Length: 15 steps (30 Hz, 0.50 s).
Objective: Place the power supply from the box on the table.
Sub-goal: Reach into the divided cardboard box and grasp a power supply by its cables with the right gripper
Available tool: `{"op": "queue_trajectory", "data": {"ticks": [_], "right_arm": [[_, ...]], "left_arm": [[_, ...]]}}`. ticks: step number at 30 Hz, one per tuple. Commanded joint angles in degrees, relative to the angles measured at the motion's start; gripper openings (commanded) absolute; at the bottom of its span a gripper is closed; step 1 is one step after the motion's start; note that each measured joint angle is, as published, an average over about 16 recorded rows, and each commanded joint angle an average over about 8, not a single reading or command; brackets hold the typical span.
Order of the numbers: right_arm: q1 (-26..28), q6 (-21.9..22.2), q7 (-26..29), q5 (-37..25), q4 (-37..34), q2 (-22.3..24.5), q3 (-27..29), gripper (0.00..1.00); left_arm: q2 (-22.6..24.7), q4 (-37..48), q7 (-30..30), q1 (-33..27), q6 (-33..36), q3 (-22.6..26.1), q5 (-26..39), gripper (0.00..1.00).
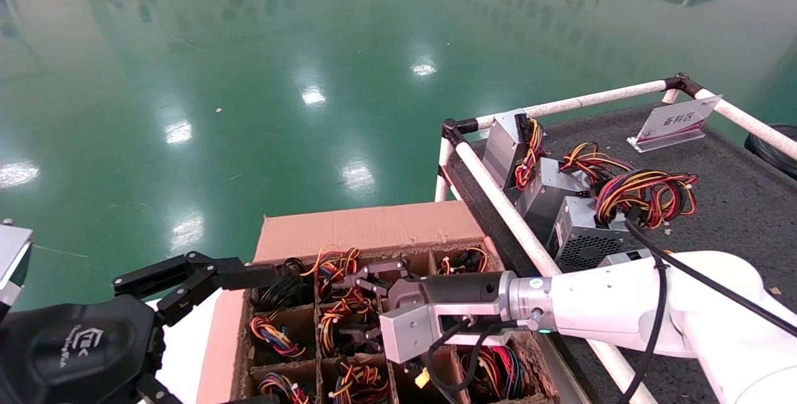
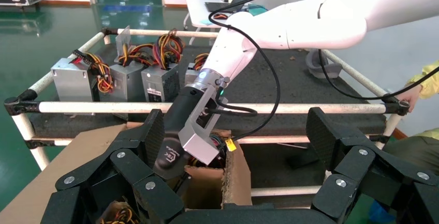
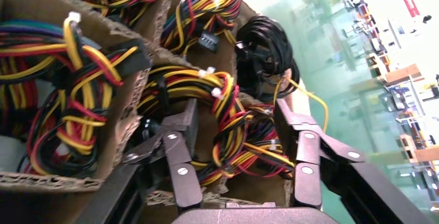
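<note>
My right tool (image 1: pixel 361 304) hangs partly closed over the brown cardboard box (image 1: pixel 367 230), fingers straddling a wire bundle in a middle cell. My left tool (image 1: pixel 187 279), wide open, idles at its nine o'clock edge. At two o'clock, silver-grey power supplies (image 1: pixel 582 233) crowd the white rail of the dark felt tabletop (image 1: pixel 735 205).

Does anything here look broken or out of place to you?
Nothing looks broken, but the box is tatty: its cardboard dividers are frayed and ragged where the partly closed right gripper reaches into a cell. On the table, the grey units by the rail have loose, tangled wires.
</note>
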Motion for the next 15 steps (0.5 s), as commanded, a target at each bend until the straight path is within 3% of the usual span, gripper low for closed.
{"op": "queue_trajectory", "data": {"ticks": [1, 15], "right_arm": [[0.36, -0.3, -0.87, -0.28, -1.07, -0.17, -0.2, 0.0], [2.76, -1.15, -3.66, -0.73, -6.7, -1.73, -0.69, 0.0]], "left_arm": [[0.0, 0.0, 0.0, 0.0, 0.0, 0.0, 0.0, 1.0], [0.0, 0.0, 0.0, 0.0, 0.0, 0.0, 0.0, 1.0]]}}
